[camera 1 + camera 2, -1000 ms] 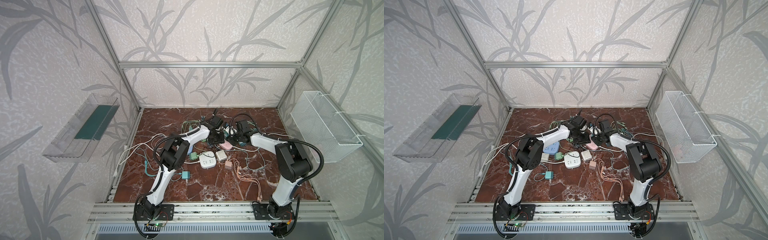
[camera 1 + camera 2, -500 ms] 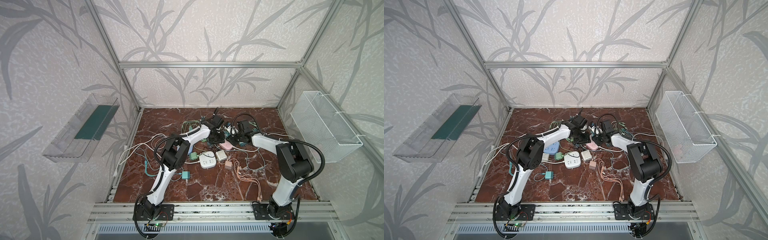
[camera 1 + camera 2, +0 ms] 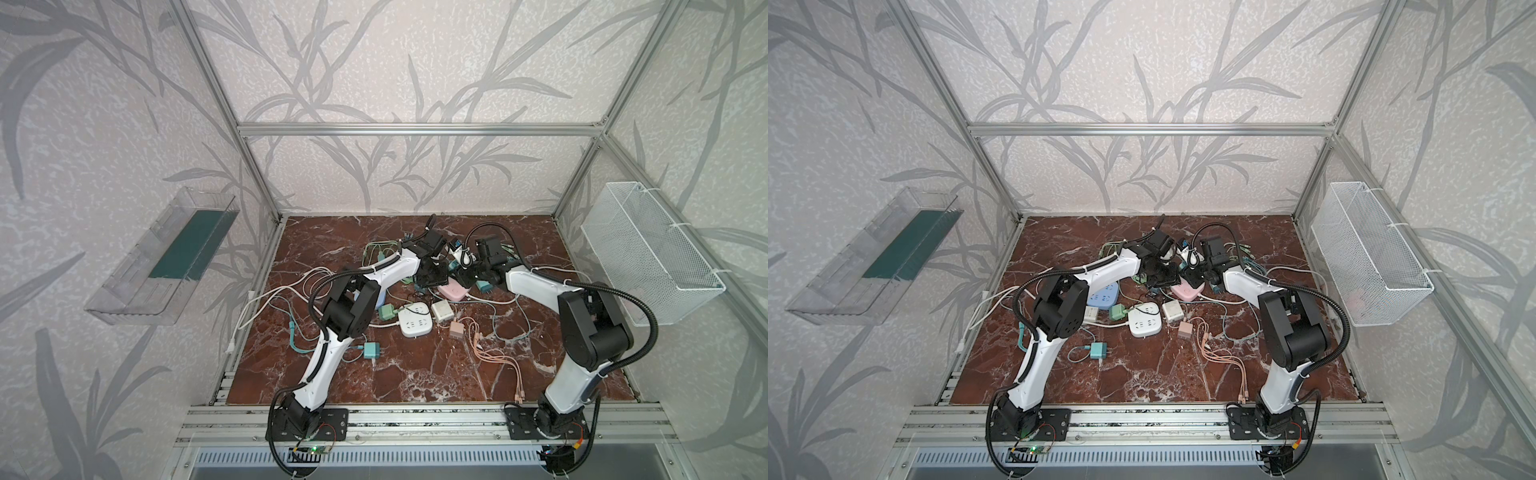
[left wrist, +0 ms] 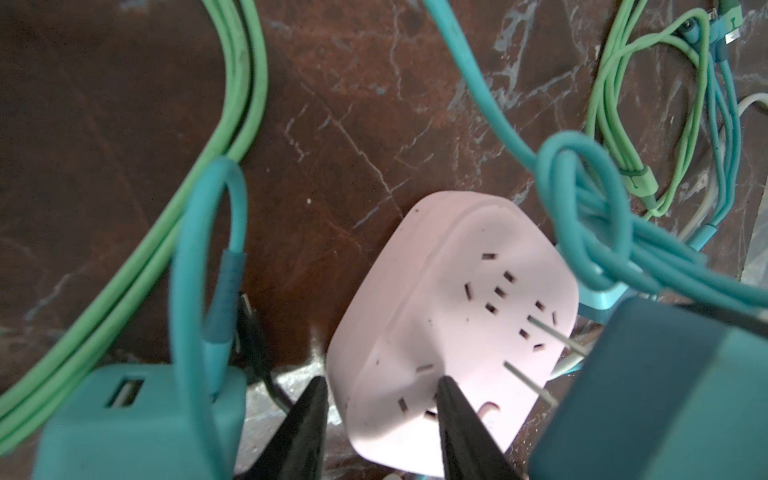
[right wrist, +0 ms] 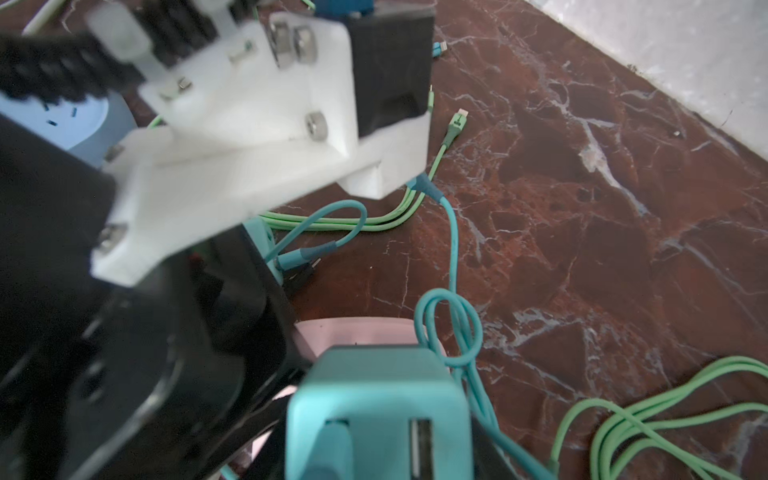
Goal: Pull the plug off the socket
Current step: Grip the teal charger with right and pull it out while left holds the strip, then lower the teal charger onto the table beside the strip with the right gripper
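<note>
the pull looks all but done, judging from the left wrist view: the teal plug (image 4: 665,395) sits tilted off to one side of the pink socket (image 4: 449,316), and its two metal prongs (image 4: 555,336) show bare along their whole length, their tips just over the socket's face. what seems left is to carry the plug well apart and let go. the socket lies on the red marble worktop (image 3: 415,374), near the middle and toward its back edge. the left gripper (image 4: 382,382) is clamped on the socket's near rim, one black finger over the face and one down its outer side, which reads as holding it down. the right gripper (image 3: 466,275) is closed on the plug, whose usb end fills the bottom of the right wrist view. whether the prong tips touch the face or float free cannot be told, and the blur hides which slots they came from. in both top views the two grippers cover the plug and most of the socket. the right fingers are cut off by the frame edge, and a knotted teal cable (image 4: 582,199) crosses the socket's far corner.
</note>
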You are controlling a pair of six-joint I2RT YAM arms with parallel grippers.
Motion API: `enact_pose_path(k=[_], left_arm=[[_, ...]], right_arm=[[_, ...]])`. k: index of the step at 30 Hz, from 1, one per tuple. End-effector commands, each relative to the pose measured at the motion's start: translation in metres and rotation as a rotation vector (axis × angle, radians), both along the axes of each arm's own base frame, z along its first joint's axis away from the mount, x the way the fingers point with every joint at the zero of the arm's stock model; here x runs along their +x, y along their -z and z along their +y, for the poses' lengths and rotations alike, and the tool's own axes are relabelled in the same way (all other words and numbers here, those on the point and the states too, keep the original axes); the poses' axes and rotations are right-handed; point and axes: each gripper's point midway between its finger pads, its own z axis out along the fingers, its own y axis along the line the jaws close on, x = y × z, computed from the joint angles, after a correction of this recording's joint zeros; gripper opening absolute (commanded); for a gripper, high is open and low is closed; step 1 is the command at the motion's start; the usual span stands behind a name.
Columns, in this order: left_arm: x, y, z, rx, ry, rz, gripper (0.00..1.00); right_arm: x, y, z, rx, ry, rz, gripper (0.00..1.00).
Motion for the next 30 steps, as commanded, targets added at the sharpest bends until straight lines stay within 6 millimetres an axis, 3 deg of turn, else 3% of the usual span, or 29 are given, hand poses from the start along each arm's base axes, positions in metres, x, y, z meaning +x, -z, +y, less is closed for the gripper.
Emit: enact_pose_path(k=[1,14,30], left_arm=[[-0.018,0.055,0.028,0.151,-0.032,0.102,0.44],[-0.012,0.041,0.025,0.114,-0.032,0.047,0.44],[-0.013,0.035,0.025,0.094,-0.037,0.021,0.44]], right_arm=[[0.003,-0.022,0.001,0.023,0.010,-0.041,0.15],[0.020,0.000,-0.041,-0.023,0.180,0.168,0.17],[0.028,0.032,-0.055,-0.016,0.270,0.468,0.19]])
